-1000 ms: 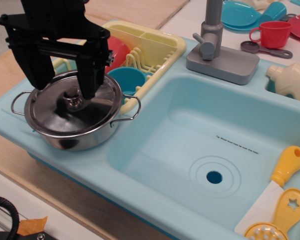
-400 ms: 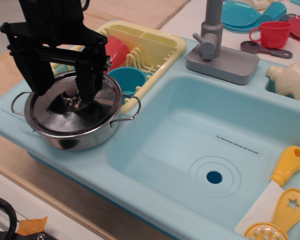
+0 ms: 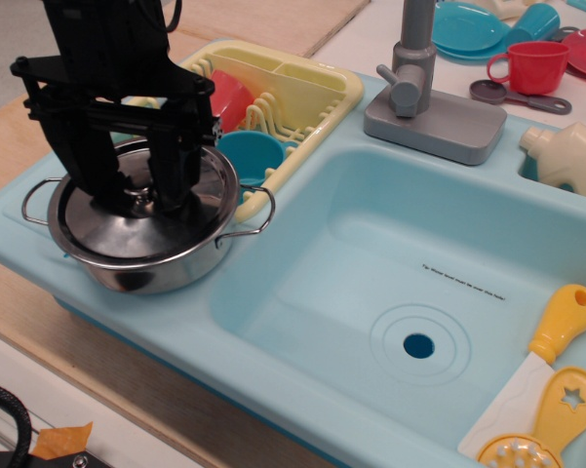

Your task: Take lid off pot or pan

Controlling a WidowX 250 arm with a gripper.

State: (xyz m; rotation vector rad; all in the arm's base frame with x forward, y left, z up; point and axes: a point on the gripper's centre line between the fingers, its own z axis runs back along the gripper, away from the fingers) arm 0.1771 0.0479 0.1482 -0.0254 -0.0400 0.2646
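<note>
nearest to me, at the lower right, i see a yellow-handled toy knife (image 3: 541,366) and a yellow slotted spoon (image 3: 546,424) lying in the basin of the pale blue sink unit (image 3: 302,390), with the basin's drain hole (image 3: 418,344) just beyond them. the unit sits on a wooden worktop (image 3: 19,292).

on the left ledge of the unit stands the pot (image 3: 146,258), shiny steel, with a wire loop handle at each side. the lid (image 3: 117,229) is seated on it, covering it fully. the knob at the lid's centre (image 3: 143,201) is mostly hidden by the black gripper (image 3: 136,190), which is down on the lid with one of its fingers (image 3: 175,180) on the right of the knob and the other on the left. the fingers stand close around the knob, but i cannot tell from this view whether they are already clenched on it or only flanking it.

just behind the pot, a yellow dish rack (image 3: 283,97) holds a blue cup (image 3: 246,154) and a red dish (image 3: 229,97). right of that, the grey faucet (image 3: 424,97) rises from its base at the back rim of the basin, and a cream bottle (image 3: 566,156) lies at the right edge.

farthest back, at the upper right, i see a red mug (image 3: 531,66), a grey spoon (image 3: 512,96) and a turquoise plate (image 3: 468,27).
</note>
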